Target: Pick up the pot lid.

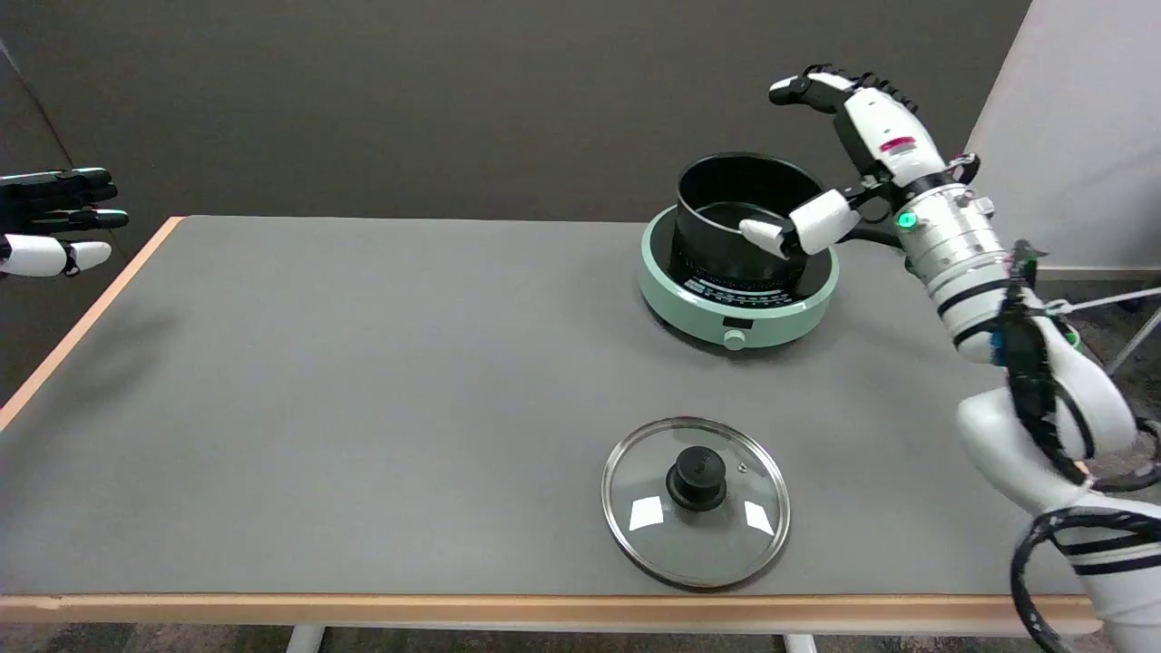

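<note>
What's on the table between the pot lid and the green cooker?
Nothing: in the head view, only bare grey table lies between the pot lid and the cooker.

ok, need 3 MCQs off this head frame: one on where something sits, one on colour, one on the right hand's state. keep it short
1. Where does the pot lid lie?
A. On the pot
B. Flat on the table near its front edge
C. On the cooker's dial

2. What colour is the cooker under the pot?
A. Red
B. Pale green
C. Yellow

3. What is the right hand doing?
A. Gripping the lid's knob
B. Pressing flat on the table
C. Held open in the air by the pot, holding nothing

Answers:
1. B: the glass lid rests on the grey table, apart from the pot and nearer the wooden front edge.
2. B: the round base has a pale green body with a black top.
3. C: its fingers are spread apart by the pot's rim, far from the lid, with nothing in them.
</note>
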